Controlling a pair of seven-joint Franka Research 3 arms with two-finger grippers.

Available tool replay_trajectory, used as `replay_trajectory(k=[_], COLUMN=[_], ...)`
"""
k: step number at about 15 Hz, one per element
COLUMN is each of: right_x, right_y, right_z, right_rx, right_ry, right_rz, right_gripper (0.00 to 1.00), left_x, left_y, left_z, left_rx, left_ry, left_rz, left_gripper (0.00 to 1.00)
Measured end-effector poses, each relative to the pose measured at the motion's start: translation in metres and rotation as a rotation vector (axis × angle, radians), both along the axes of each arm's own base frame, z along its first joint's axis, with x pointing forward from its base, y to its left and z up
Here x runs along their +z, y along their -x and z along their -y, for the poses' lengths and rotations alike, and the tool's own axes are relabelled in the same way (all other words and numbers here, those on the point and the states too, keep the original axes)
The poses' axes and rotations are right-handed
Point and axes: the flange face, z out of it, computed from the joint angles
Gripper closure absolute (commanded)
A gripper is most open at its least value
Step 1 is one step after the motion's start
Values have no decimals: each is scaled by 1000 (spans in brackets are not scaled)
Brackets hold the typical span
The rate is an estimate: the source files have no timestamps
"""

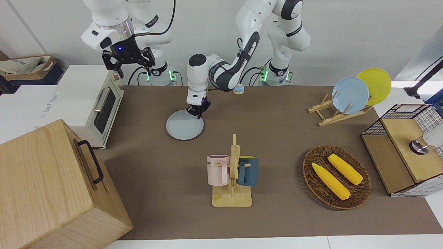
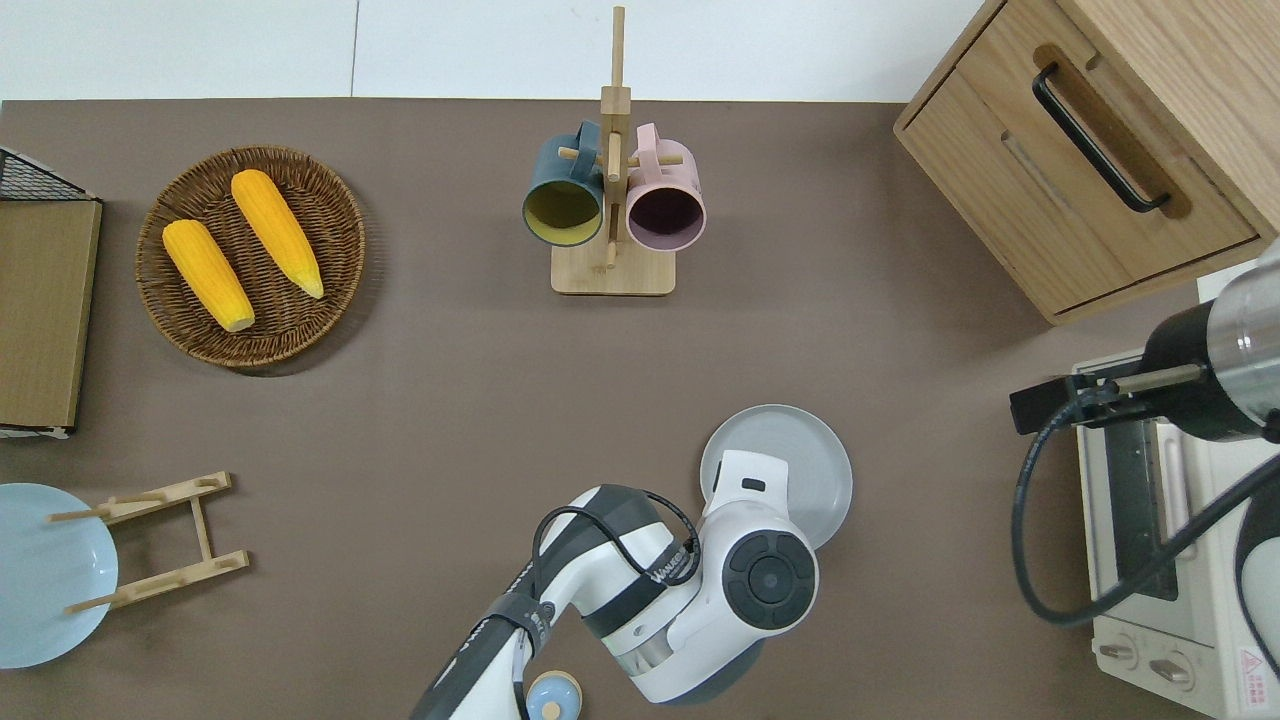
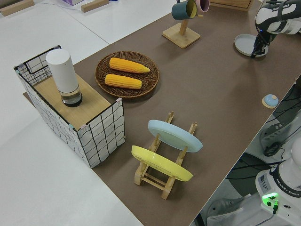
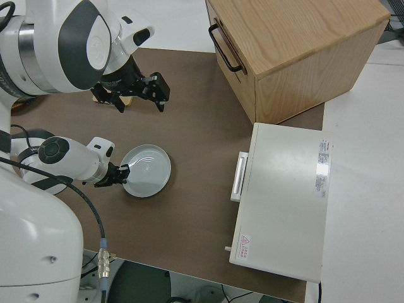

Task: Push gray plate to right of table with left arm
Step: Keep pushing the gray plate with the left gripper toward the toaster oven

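Touching gray plate (image 1: 182,128) rim, seemingly.

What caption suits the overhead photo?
Left gripper pressed on gray plate, sliding it across the table.

Round shallow pale gray-blue plate (image 1: 184,129), plain, no pattern; centre of front view. Rectangular tabletop (image 1: 283,138) matte brown, white edges. White jointed left arm (image 1: 221,71), dark gray joint caps, small black two-finger gripper (image 1: 196,112). Mug stand (image 1: 232,193) pale wood, lower centre: pink mug (image 1: 217,169), dark teal mug (image 1: 248,170) with yellow inside. Dark brown woven basket (image 1: 336,176), two yellow corn cobs (image 1: 330,181), lower right. Sky-blue plate (image 1: 350,95) and yellow plate (image 1: 375,84), upper right. Cream-white toaster oven (image 1: 88,103), upper left.
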Motion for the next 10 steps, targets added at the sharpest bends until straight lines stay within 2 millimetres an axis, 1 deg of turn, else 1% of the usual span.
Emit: replay_trajectory(k=[1,2,3,4,5,6,8,9,10], right_x=[0,0,0,0,0,0,0,0,0], right_y=[0,0,0,0,0,0,0,0,0], right_z=[0,0,0,0,0,0,0,0,0], right_rx=[0,0,0,0,0,0,0,0,0], right_ry=[0,0,0,0,0,0,0,0,0], right_rz=[0,0,0,0,0,0,0,0,0], right_gripper=[17,17,17,17,17,17,17,17,17], left_x=[0,1,0,1,3,7,12,17,22], left_y=[-1,-2,-3,-6,-11,-14,-19,-23,-28], left_z=[3,5,6,8,9,11,10,8,6], left_rx=[-1,-1,0,2,7,9,1,-7,-19], left_ry=[3,6,8,8,2,-6,-26,-40,-52], left_rz=[1,3,3,3,0,-4,-13,-19,-23], left_gripper=[834,688,656,527,482,293,83,14,9])
